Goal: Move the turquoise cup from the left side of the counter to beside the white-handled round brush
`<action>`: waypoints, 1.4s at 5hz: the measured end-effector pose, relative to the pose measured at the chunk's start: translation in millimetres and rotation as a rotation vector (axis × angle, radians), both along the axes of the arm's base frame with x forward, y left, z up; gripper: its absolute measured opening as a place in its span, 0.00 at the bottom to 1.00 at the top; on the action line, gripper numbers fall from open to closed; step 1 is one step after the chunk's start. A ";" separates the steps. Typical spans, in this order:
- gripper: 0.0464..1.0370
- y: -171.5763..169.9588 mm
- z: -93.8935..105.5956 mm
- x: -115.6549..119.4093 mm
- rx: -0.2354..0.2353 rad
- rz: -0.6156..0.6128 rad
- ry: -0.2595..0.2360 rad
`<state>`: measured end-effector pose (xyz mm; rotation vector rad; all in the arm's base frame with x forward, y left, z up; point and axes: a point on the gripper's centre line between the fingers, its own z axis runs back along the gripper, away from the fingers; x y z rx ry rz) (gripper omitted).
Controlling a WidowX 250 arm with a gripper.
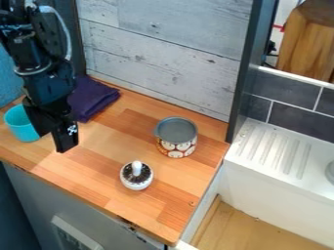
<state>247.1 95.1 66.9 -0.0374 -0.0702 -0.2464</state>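
Claw (57, 141) hangs over the left part of the table (114, 146), pointing down. Can't tell how far open it is or whether it has hold of anything. Clock directions are in the camera view, from my claw.

10 o'clock: cup (21, 128), smooth, teal, round, partly hidden by me. Can't tell if I touch it. 1 o'clock: cloth (98, 100), purple, soft, folded, near the wall. 3 o'clock: can (177, 142), upright cylinder, grey top, side printed with pale rounded shapes on orange-red. 4 o'clock: pot (136, 181), small, round, white, dark speckled top, pale blunt peg sticking up.

Table is wood, joined strips. Wall (176, 53) at 1 o'clock: whitewashed planks, visible grain and knots. Past the can, 3 o'clock: ridged white drainboard (254, 149), dark grey tiles (297, 115) behind it.
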 end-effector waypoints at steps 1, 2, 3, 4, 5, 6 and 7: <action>0.97 -0.7 -5.1 -1.6 -0.008 0.000 0.018; 0.97 8.0 1.3 0.7 -0.029 0.005 0.000; 0.97 27.5 10.3 3.0 -0.015 0.052 -0.029; 0.97 41.4 17.2 6.1 0.045 0.042 -0.038; 0.97 63.0 16.4 5.8 0.082 0.079 -0.016; 0.97 83.0 2.6 11.0 0.082 0.108 0.025; 0.97 98.1 -8.4 12.7 0.059 0.111 0.031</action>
